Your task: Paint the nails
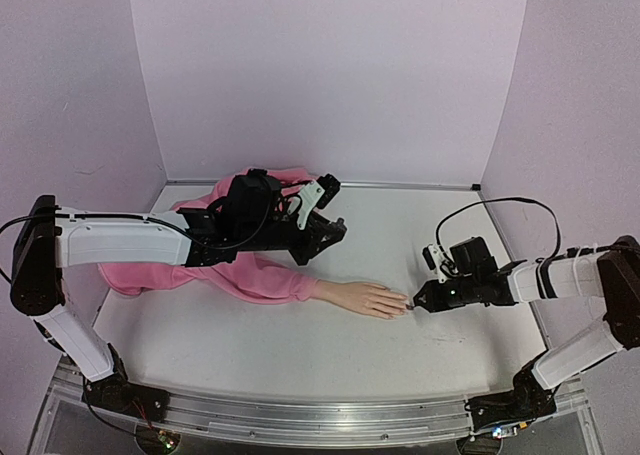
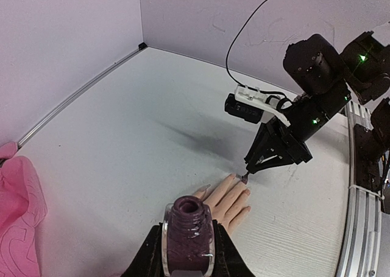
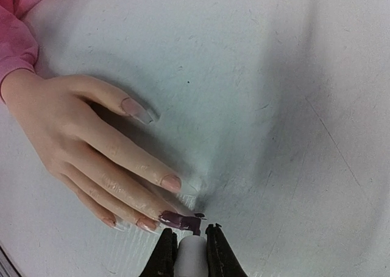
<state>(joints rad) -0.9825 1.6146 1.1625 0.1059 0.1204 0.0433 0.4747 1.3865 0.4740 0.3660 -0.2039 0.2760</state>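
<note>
The mannequin hand (image 1: 365, 298) with a pink sleeve (image 1: 250, 275) lies palm down mid-table. My right gripper (image 3: 192, 248) is shut on the white brush cap (image 3: 192, 255). The dark purple brush tip rests on the middle finger's nail (image 3: 173, 218), which is dark-lacquered. The index nail (image 3: 171, 182), thumb nail (image 3: 135, 108) and ring nail (image 3: 146, 224) are skin-toned. My left gripper (image 2: 187, 252) is shut on the open dark polish bottle (image 2: 187, 231) and holds it upright above the wrist. In the top view it (image 1: 322, 230) hovers behind the sleeve.
The white table (image 1: 300, 345) is enclosed by lilac walls (image 1: 330, 75). The sleeve bunches under the left arm at back left. A metal rail (image 1: 300, 415) runs along the near edge. The right arm's cable (image 1: 500, 203) loops above its wrist.
</note>
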